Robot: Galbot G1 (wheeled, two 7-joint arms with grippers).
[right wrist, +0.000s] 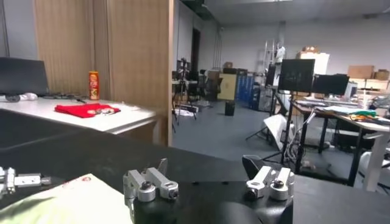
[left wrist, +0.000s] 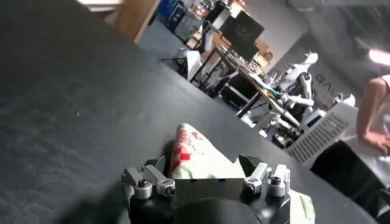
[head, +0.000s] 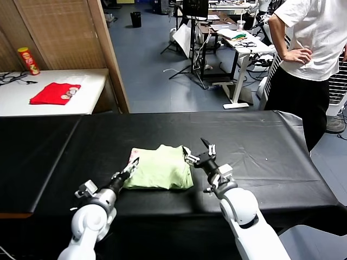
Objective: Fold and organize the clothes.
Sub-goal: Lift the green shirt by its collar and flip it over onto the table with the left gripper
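In the head view one pale green shirt (head: 161, 167) lies folded into a compact rectangle at lower centre of the frame, on the black bench (head: 271, 157), close to its near edge; bare black surface spreads wide to left and right of it and back toward the far edge. Two arms rise from the bottom of the frame. The left pincer (head: 132, 166) sits at the shirt's left edge with its fingers parted about the cloth; whether it actually grips I cannot tell. The right pincer (head: 199, 151) stands open just beside the shirt's upper right corner, holding nothing. At upper left a white table (head: 87, 92) carries one red folded garment (head: 54, 93) and one red can (head: 28, 60); a wooden partition (head: 65, 32) stands behind it. One person (head: 312, 49) in a white T-shirt stands at upper right, just past the bench's far right corner. In the left wrist view the shirt (left wrist: 207, 161), with its red-and-white patch, lies between the spread fingers at lower centre. In the right wrist view the fingers are apart, a corner of the shirt (right wrist: 61, 204) shows at lower left, and the red garment (right wrist: 85, 109) lies at middle left.
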